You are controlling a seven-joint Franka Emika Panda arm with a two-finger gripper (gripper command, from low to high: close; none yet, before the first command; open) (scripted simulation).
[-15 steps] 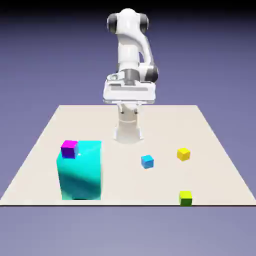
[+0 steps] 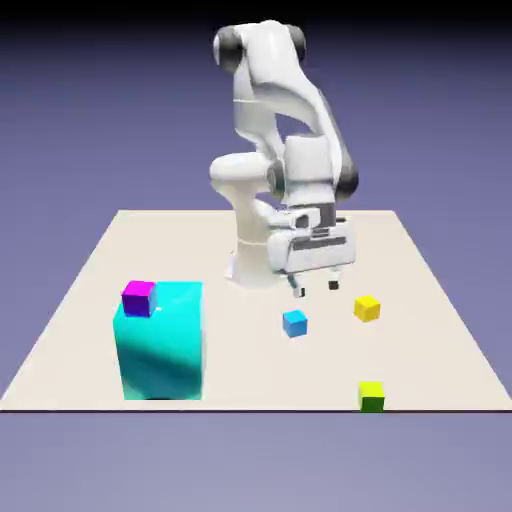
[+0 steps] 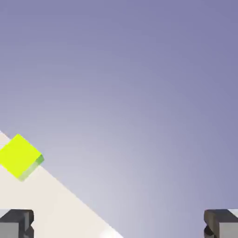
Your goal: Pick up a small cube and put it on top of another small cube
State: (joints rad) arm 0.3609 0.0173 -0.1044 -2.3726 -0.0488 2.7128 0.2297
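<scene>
Nearest you, at the front edge of the table (image 2: 440, 300), sits the lime cube (image 2: 371, 395), toward the exterior view's right, alone and untouched. Left of it, also close to the front, stands the big cyan block (image 2: 165, 350); the magenta cube (image 2: 138, 297) appears at its upper left corner, though you cannot tell whether it rests on the block or sits behind it. Farther back, near the middle, you have the blue cube (image 2: 294, 323), and to its right, a little deeper, the yellow cube (image 2: 367, 308).

Behind and above those two hangs the gripper (image 2: 316, 289), its fingers spread wide with nothing between them, clear of every cube. It sits well apart from the lime cube, which lies nearer the camera.

In the hand view you see the two fingertips (image 3: 16, 223) at the bottom corners, far apart, and the lime cube (image 3: 20, 157) at the left edge on a wedge of table, backdrop filling the rest.
</scene>
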